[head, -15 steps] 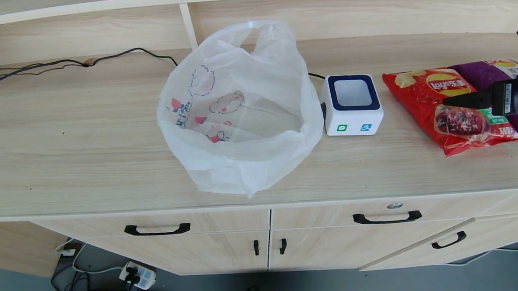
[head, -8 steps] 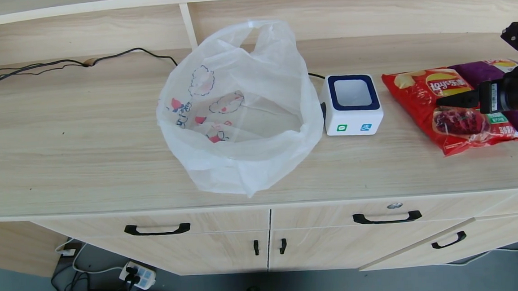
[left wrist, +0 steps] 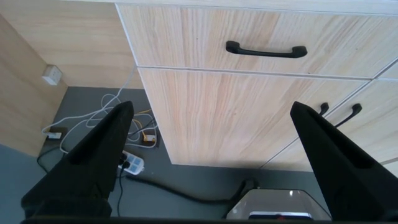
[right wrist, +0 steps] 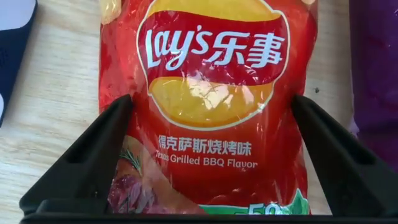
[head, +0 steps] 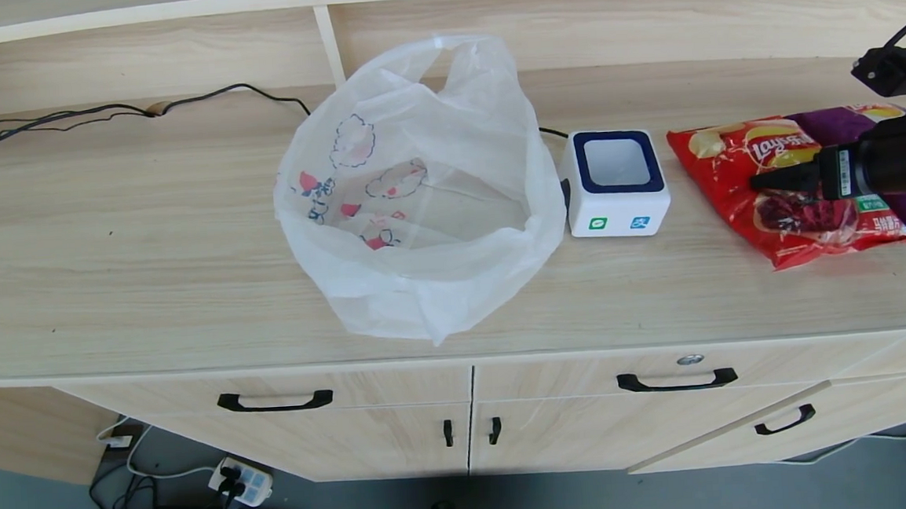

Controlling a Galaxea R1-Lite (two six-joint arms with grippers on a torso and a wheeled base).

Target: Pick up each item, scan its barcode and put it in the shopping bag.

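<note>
Item one, the scanner [head: 616, 184]: a white box with a dark blue rim, set on a pale wooden counter [head: 147, 265] and taken here as reference. Item two, the shopping bag [head: 418, 201]: thin white plastic with a printed pattern, stood mouth-open just to the left of the scanner. Item three, the red crisp packet [head: 781, 211] [right wrist: 211, 74]: laid flat on the counter near the scanner's right side. Item four, a purple packet [head: 846, 124] [right wrist: 379, 68]: placed farther right of the scanner, partly tucked behind the red one. The right gripper [head: 775, 180] [right wrist: 212, 102] is positioned over the red crisp packet, to the right of the scanner, its fingers spread to either side of the packet's width; contact cannot be judged. The left gripper [left wrist: 211, 109] is held below the scanner's counter, before a drawer handle [left wrist: 266, 50], fingers spread wide apart and nothing gripped.
</note>
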